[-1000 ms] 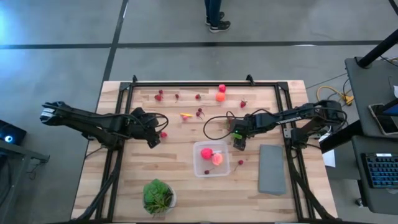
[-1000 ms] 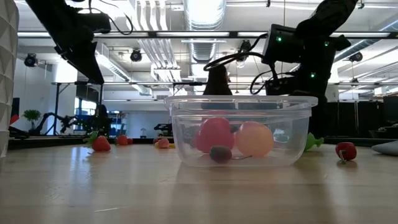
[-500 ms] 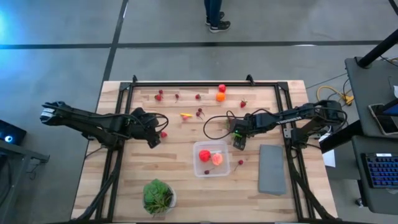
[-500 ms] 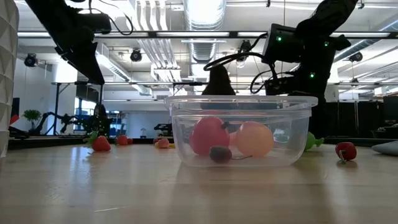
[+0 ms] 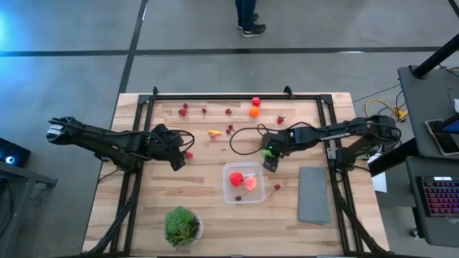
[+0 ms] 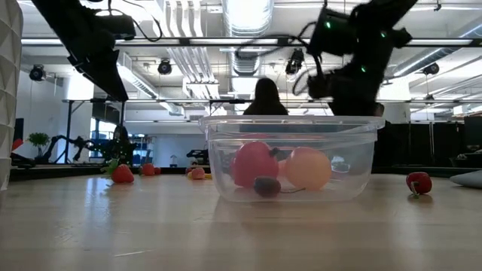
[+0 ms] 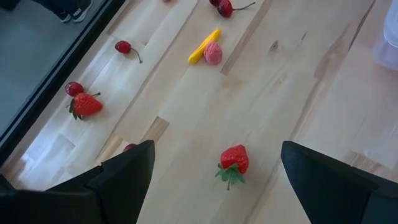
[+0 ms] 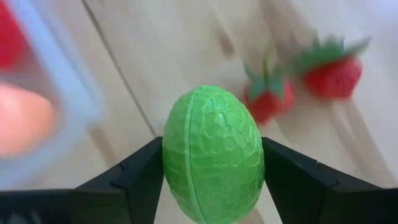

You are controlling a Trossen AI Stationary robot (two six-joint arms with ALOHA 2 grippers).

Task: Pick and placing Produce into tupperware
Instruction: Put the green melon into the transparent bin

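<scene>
Item: lime-green fruit [image 8: 213, 154], egg-shaped, pebbled plastic skin with a moulded seam, clamped between the right gripper's [image 5: 270, 155] dark fingers just beyond the tupperware's far right corner. Tupperware [image 5: 228, 193]: clear, glossy, rounded-rectangular, near mid-table; holds a smooth red piece [image 6: 254, 162], a matte peach-orange piece [image 6: 309, 168] and a dark cherry [image 6: 266, 186]. Left gripper [image 5: 178, 159]: fingers spread wide, empty, above a seeded strawberry [image 7: 234, 160]. Table [image 5: 215, 236]: pale wood planks. Grey slab [image 5: 313, 194]: flat, matte. No legible writing.
</scene>
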